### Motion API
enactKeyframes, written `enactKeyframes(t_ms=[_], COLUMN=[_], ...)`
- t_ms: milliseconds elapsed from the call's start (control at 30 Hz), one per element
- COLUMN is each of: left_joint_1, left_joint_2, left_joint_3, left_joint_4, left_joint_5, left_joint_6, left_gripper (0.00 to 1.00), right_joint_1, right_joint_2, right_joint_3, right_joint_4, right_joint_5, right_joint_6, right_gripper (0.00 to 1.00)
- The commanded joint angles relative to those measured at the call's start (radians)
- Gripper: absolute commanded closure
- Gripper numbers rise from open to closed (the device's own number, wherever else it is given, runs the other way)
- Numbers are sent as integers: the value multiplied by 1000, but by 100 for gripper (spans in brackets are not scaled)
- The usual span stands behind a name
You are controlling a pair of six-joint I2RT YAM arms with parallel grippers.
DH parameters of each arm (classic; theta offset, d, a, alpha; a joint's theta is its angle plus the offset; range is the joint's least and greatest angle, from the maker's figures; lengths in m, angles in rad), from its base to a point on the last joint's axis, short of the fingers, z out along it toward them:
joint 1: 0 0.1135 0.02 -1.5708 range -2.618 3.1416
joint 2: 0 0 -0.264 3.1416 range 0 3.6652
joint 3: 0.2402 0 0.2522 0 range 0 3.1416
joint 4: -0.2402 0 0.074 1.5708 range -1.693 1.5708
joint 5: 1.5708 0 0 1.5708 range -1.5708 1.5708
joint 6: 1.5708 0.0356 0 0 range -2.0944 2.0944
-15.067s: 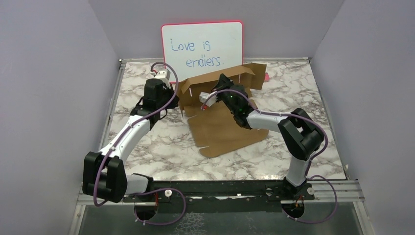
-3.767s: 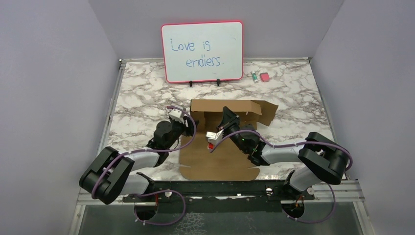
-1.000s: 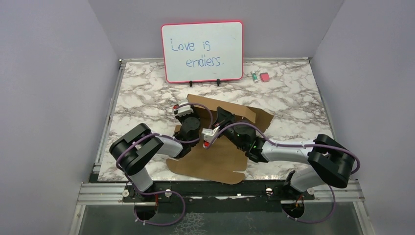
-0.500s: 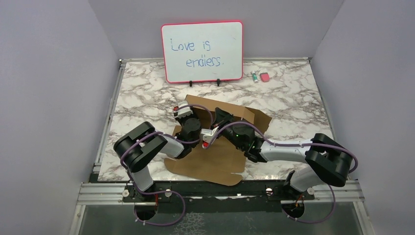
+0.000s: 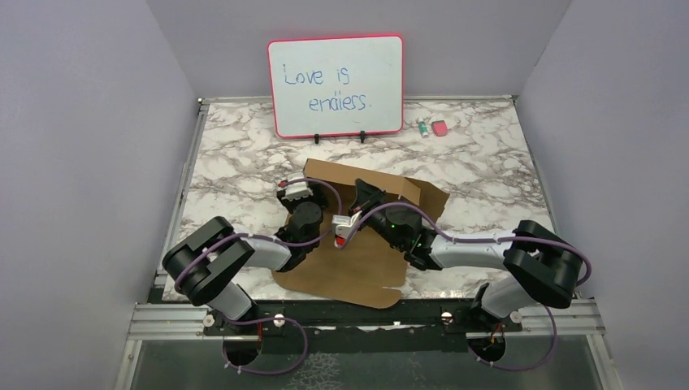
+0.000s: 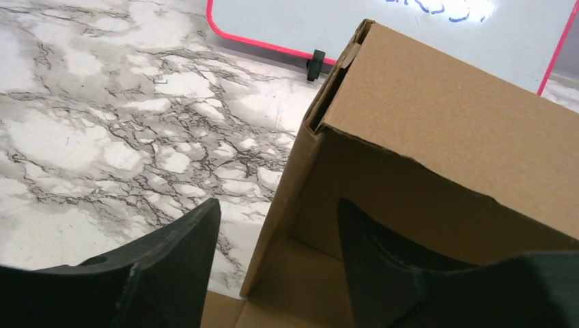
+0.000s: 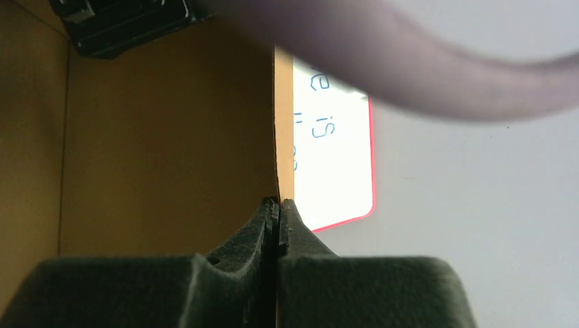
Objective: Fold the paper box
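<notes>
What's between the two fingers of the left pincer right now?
The left wrist view shows the upright side wall of the plain brown cardboard box there: one finger outside it, the other inside, the left pincer open.

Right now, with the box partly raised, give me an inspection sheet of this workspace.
Surface: marble table, no spills seen.
Job's things: paper box, far walls raised, near panel flat on the table.
Clutter: whiteboard standing at the back; pink eraser and small green-and-white item to its right.
Grippers: left gripper open, fingers either side of the box's left end wall; right gripper shut on a raised wall's edge.
Cables: purple cables along both arms; none seen caught.
Surroundings: lilac walls on three sides.
</notes>
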Motion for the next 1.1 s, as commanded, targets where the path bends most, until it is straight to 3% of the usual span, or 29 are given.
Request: enactKeyframes(t_ms=[0,233,600,1067], left_joint_1=[3,4,63,182], left_joint_2=[-89,-198,-228,-80], left_joint_3=[-45,-133,-225,-179], left_joint_4=[-62,-136,-157,95], left_joint_5=[81,125,298,483], left_joint_6=[-17,-34,-69,-11], left_gripper=[31,20,16,17], right_joint_1=[13,14,14,14], right_joint_2=[32,47,51,50], right_joint_3=[-6,-3,-15,-37], right_joint_4=[-3,12,17,34], right_joint_5=[-8,-1,-13,-13], right_joint_6=[16,13,16,10], right_gripper=[96,96,96,96])
